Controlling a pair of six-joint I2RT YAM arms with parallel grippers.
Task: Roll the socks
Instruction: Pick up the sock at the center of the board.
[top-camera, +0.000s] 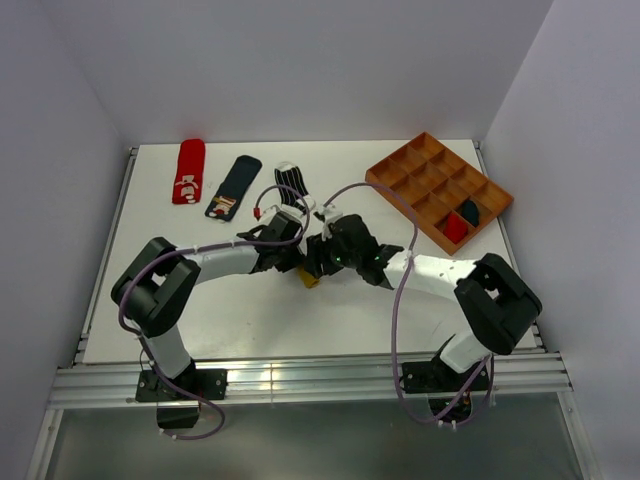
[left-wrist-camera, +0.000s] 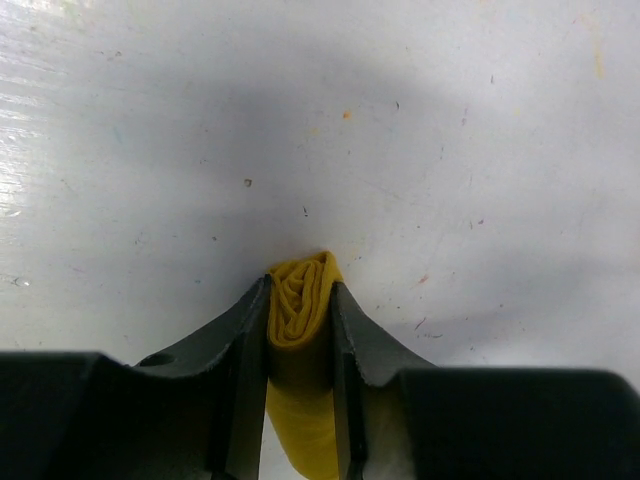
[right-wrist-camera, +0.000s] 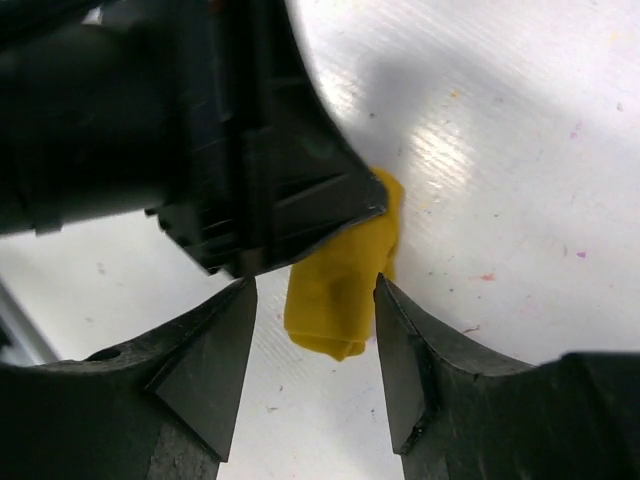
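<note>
My left gripper is shut on the rolled mustard yellow sock, squeezing it on the white table. In the top view the two grippers meet at mid-table and only a bit of the yellow sock shows under them. My right gripper is open, its jaws on either side of the free end of the yellow sock, not touching it. A red sock with white marks, a navy sock with a patch and a striped sock lie flat at the back. A rolled red sock and a navy sock sit in the tray.
A brown wooden tray with several compartments stands at the back right. White walls close in the table on three sides. The table's near edge has a metal rail.
</note>
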